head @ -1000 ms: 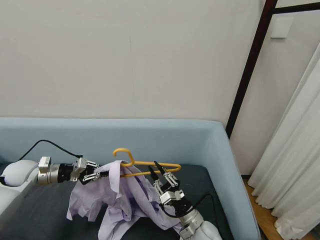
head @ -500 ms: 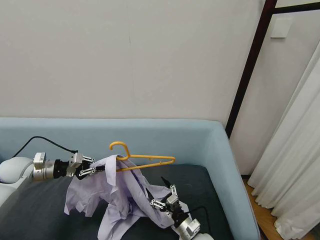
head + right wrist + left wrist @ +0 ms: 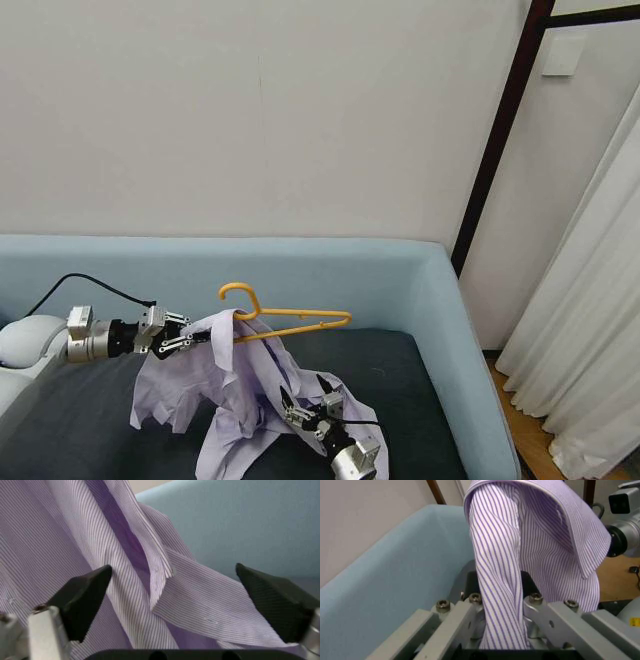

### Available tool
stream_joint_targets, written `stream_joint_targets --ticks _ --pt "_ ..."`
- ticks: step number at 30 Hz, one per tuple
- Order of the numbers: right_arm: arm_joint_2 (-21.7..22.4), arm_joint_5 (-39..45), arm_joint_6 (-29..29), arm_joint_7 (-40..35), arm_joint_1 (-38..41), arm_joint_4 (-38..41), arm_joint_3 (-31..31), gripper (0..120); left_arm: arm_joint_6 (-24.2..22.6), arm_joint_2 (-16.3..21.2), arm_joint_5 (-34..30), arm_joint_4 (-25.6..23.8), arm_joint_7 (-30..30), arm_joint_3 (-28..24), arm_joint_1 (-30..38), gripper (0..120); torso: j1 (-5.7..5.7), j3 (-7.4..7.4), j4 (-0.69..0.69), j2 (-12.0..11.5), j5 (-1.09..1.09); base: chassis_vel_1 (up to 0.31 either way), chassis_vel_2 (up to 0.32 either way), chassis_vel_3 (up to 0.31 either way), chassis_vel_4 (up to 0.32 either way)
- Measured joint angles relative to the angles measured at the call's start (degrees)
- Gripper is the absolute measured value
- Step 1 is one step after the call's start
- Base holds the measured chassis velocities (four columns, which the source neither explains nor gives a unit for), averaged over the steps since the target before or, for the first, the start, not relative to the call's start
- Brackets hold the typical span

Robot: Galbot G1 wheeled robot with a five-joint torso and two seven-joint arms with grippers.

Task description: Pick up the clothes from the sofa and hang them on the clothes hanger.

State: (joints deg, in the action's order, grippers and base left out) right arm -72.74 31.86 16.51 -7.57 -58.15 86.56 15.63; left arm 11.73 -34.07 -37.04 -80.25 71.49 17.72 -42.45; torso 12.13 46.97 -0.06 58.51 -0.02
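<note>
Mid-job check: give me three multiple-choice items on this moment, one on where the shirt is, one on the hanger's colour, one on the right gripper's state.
1. Where is the shirt?
A. Folded on the floor
B. Draped over one end of the hanger, above the sofa seat
C. Pinned to the wall

2. What colour is the hanger?
A. Yellow
B. Black
C. White

3. How is the right gripper?
A. Shut on the hanger
B. Shut on the shirt
C. Open, beside the shirt

Answers:
1 B: in the head view the fabric hangs from the hanger's end, where the left gripper is shut on the shirt.
2 A: its hook and bars show yellow against the pale blue sofa back.
3 C: the right wrist view shows its fingers spread wide, with the shirt ahead and nothing pinched.
</note>
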Motion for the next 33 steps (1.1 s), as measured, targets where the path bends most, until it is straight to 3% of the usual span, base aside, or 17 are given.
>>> stream_joint_targets --ticks 5,9,11,14,21,25,33 --pt "-0.48 4.05 0.36 0.42 -0.28 0.29 0.01 72 0.23 0.08 0.00 0.18 -0.02 0.13 -0.12 6 0.00 0.00 0.00 0.00 0.00 0.000 0.000 0.000 0.000" --pt "-0.52 9.89 1.15 2.39 -0.60 1.25 -0.35 52 0.52 0.23 0.02 0.19 -0.02 0.23 -0.37 6 0.00 0.00 0.00 0.00 0.00 0.000 0.000 0.000 0.000" --pt "-0.51 11.09 1.21 2.78 -0.69 1.48 -0.40 51 0.56 0.26 0.02 0.19 -0.02 0.24 -0.38 6 0.00 0.00 0.00 0.00 0.00 0.000 0.000 0.000 0.000" --pt "-0.66 14.90 1.29 4.35 -1.09 1.83 -0.80 36 0.62 0.28 0.08 0.25 -0.02 0.24 -0.33 6 0.00 0.00 0.00 0.00 0.00 0.000 0.000 0.000 0.000" --pt "-1.13 14.95 1.11 5.05 -1.70 0.99 -0.86 9 0.66 0.21 0.10 0.30 -0.02 0.15 -0.11 6 0.00 0.00 0.00 0.00 0.00 0.000 0.000 0.000 0.000" --pt "-1.29 13.89 0.62 5.31 -1.95 0.37 -0.72 0 0.68 0.18 0.11 0.35 -0.02 0.13 -0.07 6 0.00 0.00 0.00 0.00 0.00 0.000 0.000 0.000 0.000" --pt "-1.57 10.72 0.52 6.55 -2.25 -0.70 -1.26 0 0.85 0.14 0.11 0.47 -0.01 0.18 -0.17 6 0.00 0.00 0.00 0.00 0.01 0.000 0.000 0.000 0.000"
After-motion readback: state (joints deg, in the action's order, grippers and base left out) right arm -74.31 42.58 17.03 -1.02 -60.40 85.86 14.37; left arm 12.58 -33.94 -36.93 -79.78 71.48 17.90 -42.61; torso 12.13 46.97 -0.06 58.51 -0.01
